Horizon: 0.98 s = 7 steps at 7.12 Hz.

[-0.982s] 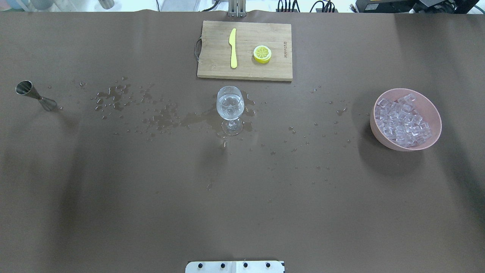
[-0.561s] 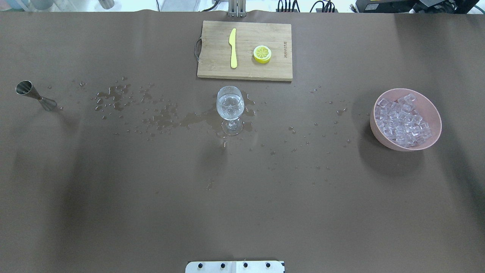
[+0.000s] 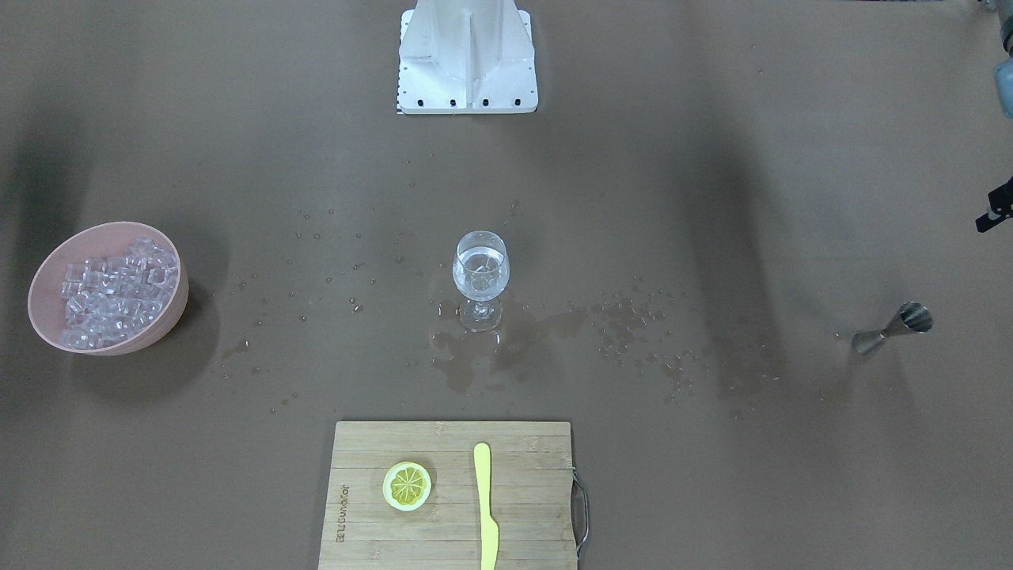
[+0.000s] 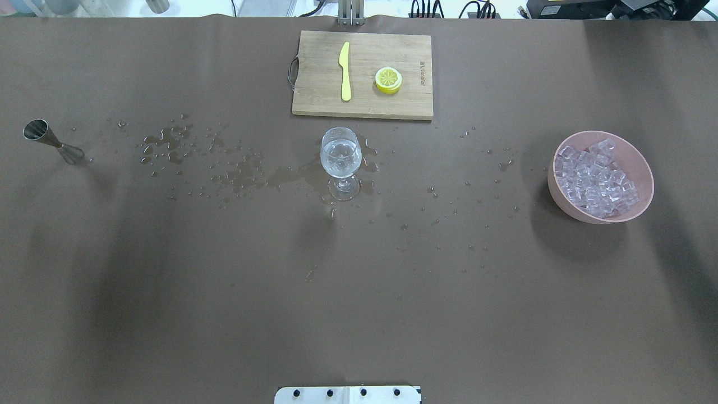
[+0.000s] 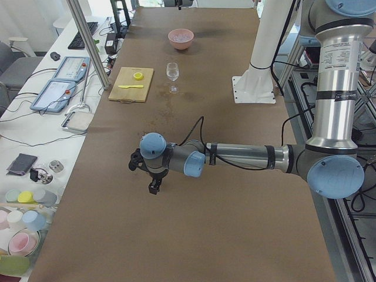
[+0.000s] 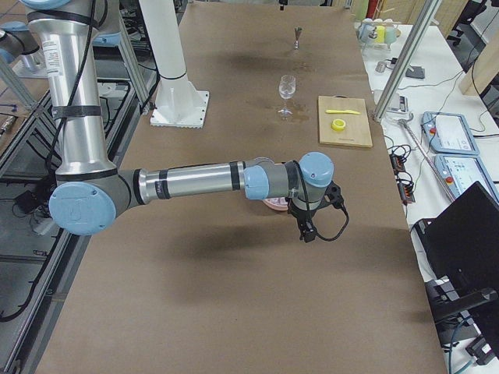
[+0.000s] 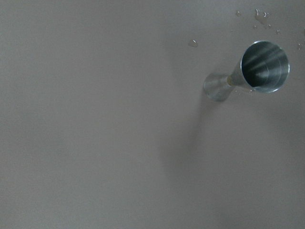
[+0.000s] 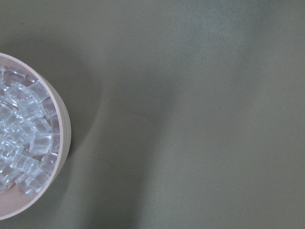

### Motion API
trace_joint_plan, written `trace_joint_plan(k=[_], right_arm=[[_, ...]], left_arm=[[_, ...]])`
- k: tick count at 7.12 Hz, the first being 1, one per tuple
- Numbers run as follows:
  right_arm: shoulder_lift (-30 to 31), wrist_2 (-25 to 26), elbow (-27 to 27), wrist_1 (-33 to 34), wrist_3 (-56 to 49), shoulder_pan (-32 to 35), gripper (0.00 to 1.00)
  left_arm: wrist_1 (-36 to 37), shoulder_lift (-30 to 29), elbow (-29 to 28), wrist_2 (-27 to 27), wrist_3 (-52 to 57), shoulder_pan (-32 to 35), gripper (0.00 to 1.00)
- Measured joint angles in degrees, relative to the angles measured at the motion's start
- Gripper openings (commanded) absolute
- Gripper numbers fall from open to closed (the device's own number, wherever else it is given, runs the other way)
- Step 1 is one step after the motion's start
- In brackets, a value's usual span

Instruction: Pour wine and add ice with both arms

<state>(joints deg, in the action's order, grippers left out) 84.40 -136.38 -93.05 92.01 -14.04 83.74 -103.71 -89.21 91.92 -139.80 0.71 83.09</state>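
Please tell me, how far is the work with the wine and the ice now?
Pouring looks done: the wine glass holds clear liquid, and the jigger stands empty. In hand: nothing; the left pincer and right pincer hang above the table, touching nothing. Left: perhaps the ice; the pink bowl holds many cubes, but whether any are in the glass I cannot tell.

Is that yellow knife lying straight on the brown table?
No, the yellow knife lies on the wooden cutting board, to one side of the lemon slice.
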Motion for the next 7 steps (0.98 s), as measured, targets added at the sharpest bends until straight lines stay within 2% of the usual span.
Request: trace_joint_plan(k=[3,7], right_arm=[[-1.54,0.77,0.55,0.66,0.06,-0.44,1.0],[-2.54,0.69,1.19,0.42,0.01,-0.62,1.0]], left_arm=[[0.14,-0.46,1.78,-0.4,0.23,3.21,0.98],[0.37,-0.42,3.02,-0.49,0.1,3.61,0.98]])
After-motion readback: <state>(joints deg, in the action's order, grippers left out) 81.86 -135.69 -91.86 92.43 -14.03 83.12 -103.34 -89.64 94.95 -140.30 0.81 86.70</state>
